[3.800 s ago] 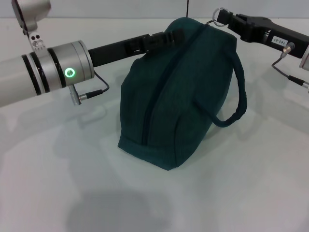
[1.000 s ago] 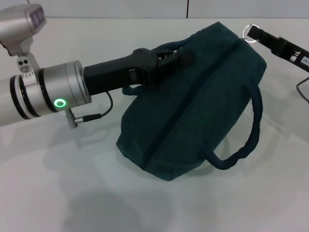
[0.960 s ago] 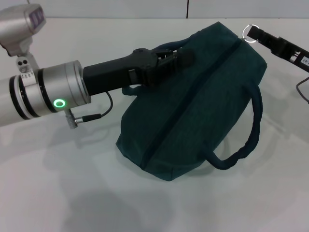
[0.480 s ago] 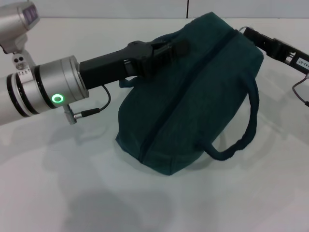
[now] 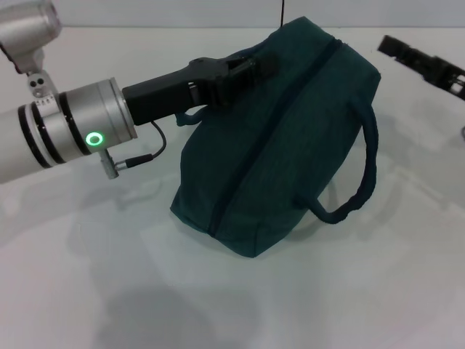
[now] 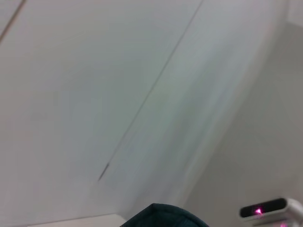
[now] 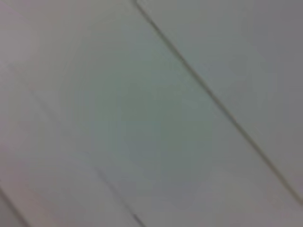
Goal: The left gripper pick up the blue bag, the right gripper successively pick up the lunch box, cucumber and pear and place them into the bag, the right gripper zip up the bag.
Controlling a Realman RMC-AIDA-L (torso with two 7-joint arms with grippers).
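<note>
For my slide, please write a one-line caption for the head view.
Left tool at the upper side of the zipped blue bag on the white table; right tool apart from it.

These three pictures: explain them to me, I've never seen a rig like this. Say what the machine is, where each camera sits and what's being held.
It is a two-armed robot. The wide picture comes from a camera on its head, looking down at a white table. On it stands a blue bag, zipped shut. The left gripper is shut on the bag's far handle. The right gripper hangs apart from the bag, holding nothing; whether it is open is unclear. The other two pictures come from wrist cameras: the left one shows an edge of the bag, the right one only pale panels.
</note>
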